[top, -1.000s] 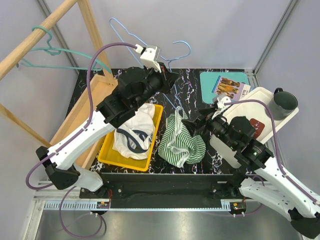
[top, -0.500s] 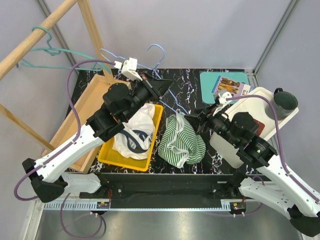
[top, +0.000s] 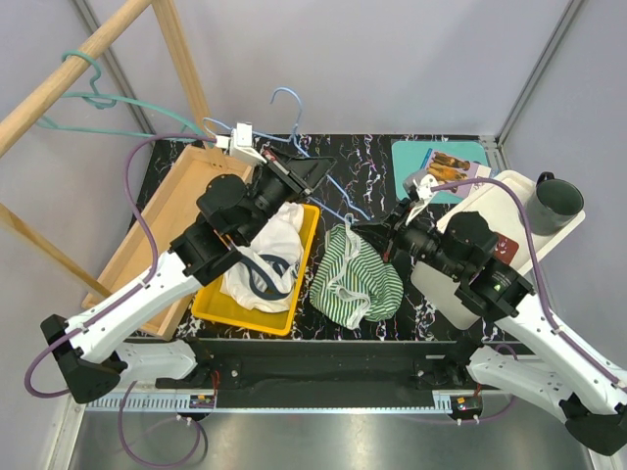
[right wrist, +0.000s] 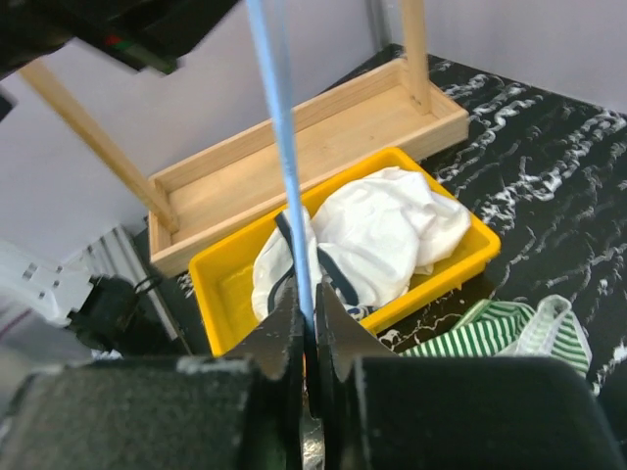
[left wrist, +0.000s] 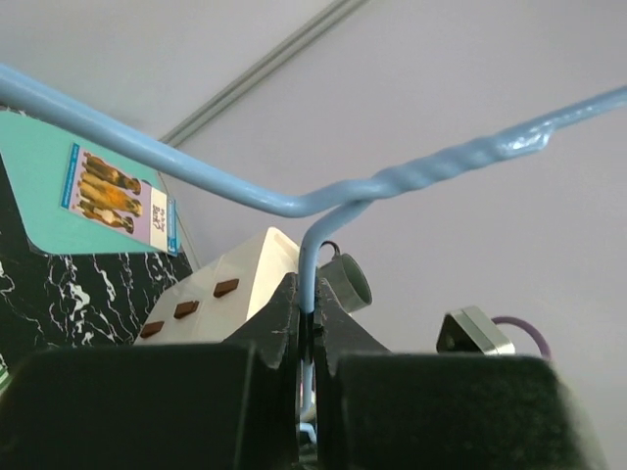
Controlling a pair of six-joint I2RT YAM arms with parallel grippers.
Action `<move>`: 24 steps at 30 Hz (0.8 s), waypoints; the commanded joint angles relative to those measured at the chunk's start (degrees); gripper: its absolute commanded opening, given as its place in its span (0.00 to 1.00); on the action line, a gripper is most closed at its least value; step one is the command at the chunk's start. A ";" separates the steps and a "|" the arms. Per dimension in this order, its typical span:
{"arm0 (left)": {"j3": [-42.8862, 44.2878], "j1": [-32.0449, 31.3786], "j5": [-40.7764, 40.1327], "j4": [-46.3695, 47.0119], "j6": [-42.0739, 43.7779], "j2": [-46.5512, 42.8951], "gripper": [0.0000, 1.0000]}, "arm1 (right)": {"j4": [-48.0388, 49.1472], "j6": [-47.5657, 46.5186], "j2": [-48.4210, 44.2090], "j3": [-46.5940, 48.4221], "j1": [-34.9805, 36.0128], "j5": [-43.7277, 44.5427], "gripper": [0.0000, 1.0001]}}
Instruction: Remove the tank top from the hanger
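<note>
The green-and-white striped tank top (top: 359, 276) lies crumpled on the black marbled table, also seen in the right wrist view (right wrist: 505, 333). The blue wire hanger (top: 291, 102) slants above it. My left gripper (top: 312, 168) is shut on the hanger's wire below the twisted neck (left wrist: 392, 181), its jaws pinching the wire (left wrist: 309, 304). My right gripper (top: 364, 232) is shut on the hanger's lower wire (right wrist: 279, 147), just above the top's strap; the jaws close round the wire (right wrist: 309, 313). Whether the strap still loops the wire I cannot tell.
A yellow bin (top: 209, 305) holding a white garment (top: 265, 255) sits left of the tank top. A wooden tray (top: 157, 220) lies further left. A teal hanger (top: 98, 98) hangs on the wooden rack. At right stand a white tray (top: 495, 191), a dark cup (top: 558, 201) and a teal mat (top: 416, 157).
My right gripper has closed from wide open onto the hanger's wire. The left arm has swung the hanger leftward; its hook now stands further left.
</note>
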 commanded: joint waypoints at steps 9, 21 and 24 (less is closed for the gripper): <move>-3.52 -0.06 4.55 8.81 3.85 -4.08 0.59 | 3.13 2.26 -0.51 3.68 0.00 9.42 0.00; -5.54 0.03 20.11 -0.92 16.08 -13.38 0.73 | -2.67 -9.25 11.26 16.33 0.00 8.65 0.00; -9.05 -0.06 20.56 -6.64 18.28 -18.48 0.73 | -4.78 -13.90 16.18 21.87 0.00 2.95 0.00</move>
